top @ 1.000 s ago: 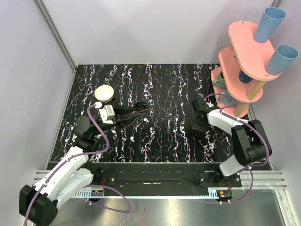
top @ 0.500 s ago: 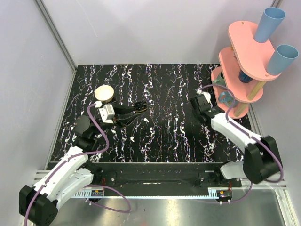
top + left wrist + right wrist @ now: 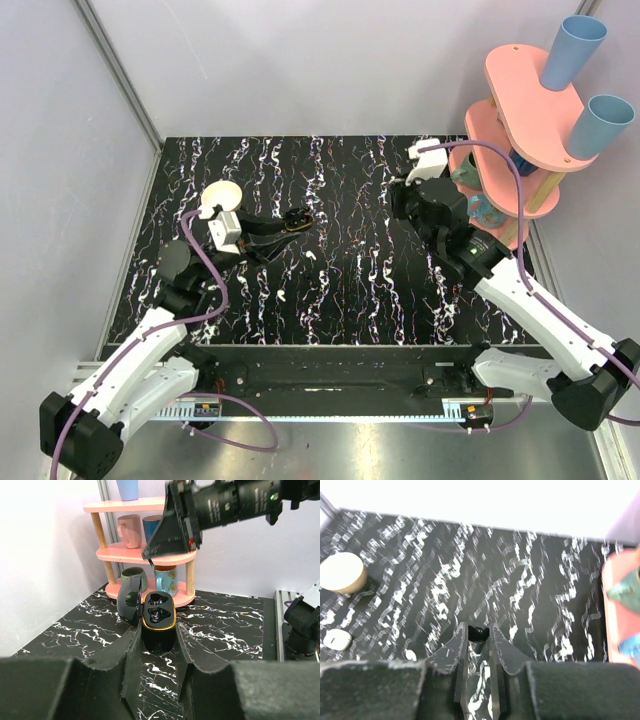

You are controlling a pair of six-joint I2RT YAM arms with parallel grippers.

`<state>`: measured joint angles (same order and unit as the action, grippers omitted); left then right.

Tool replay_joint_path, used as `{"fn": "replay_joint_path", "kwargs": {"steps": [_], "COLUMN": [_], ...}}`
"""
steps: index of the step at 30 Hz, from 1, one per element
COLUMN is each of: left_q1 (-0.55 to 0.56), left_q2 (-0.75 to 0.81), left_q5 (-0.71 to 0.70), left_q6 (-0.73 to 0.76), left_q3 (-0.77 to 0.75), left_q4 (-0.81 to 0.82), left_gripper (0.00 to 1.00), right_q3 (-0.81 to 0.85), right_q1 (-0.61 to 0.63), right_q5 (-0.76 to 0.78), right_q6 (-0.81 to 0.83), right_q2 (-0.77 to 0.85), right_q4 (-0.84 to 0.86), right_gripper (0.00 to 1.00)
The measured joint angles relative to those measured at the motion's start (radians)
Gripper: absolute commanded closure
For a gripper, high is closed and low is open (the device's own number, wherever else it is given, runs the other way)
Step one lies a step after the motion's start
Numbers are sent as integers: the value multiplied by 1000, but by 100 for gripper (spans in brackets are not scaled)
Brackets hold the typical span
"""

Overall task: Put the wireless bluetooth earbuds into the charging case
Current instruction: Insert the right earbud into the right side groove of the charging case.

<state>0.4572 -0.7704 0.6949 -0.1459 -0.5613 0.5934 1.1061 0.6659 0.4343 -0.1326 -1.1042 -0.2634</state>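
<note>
Earbud [image 3: 479, 632]: small, black, pinched at the tips of R gripper [image 3: 479, 629], jaws clenched on it. Case [image 3: 157, 635]: black w/ gold rim, open, clamped upright betw. L gripper [image 3: 156, 630] fingers. Wells [image 3: 159, 611] face up, look empty, set one behind the other going away from L gripper. R gripper hangs about level w/ the case, off to the side & a bit beyond it. R arm is nearer, so prob. next: over, down & in.

Overhead light is bright and even, shadows soft. Motion blur smears the desk [image 3: 520, 590] in the right wrist view; the wall [image 3: 40, 555] blows out white.
</note>
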Motion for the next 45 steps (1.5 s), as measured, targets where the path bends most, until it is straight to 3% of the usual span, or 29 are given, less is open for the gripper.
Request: {"fn": "replay_joint_path", "kwargs": {"steps": [10,29,45], "left_q1": [0,86,127], "left_q2": [-46,-96,-104], "left_q5": [-23,-230,-334], "left_q6": [-62,-88,-90], "left_q3": [-34,-107,-125], "left_q4": [-25,-32,-63], "left_gripper": [100,100,100], "right_q3": [159,171,167], "right_q1": [130,330,391], "right_q5": [-116,-197,-194], "right_q6": [179,296,394], "right_q2": [-18,-98,-116], "right_q4": [194,356,397], "right_gripper": [97,99,100]}}
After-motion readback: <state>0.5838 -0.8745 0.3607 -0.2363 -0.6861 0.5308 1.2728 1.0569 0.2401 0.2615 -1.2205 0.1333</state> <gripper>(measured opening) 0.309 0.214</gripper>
